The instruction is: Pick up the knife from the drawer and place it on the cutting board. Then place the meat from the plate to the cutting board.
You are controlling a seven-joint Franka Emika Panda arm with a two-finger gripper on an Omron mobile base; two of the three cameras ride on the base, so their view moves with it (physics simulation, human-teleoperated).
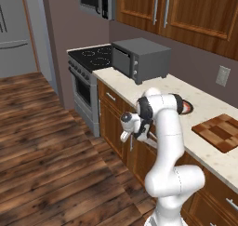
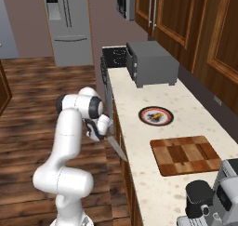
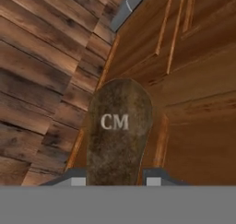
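Dark-handled and steel-bladed, the knife (image 2: 116,147) was clamped in the claw (image 2: 103,136), its grey blade slanting down and away from the hand in front of the lower cabinets. From the hand view the knife's brown-black handle (image 3: 119,131), marked with the letters CM, sat between the two fingertips (image 3: 76,180), which were closed partway against its sides, with the wooden floor (image 3: 41,80) and cabinet fronts beyond it. The claw (image 1: 145,136) hung below the edge of the bench (image 2: 139,141), out in front of the cabinet doors. Up on the speckled bench, the checkered cutting board (image 2: 186,154) lay bare, and the black-and-orange-rimmed plate (image 2: 155,116) sat just beyond it with the small orange-and-dark meat (image 2: 158,114) on it. A grey toaster oven (image 2: 151,64) stood farther along the bench beside the stove (image 1: 90,57).
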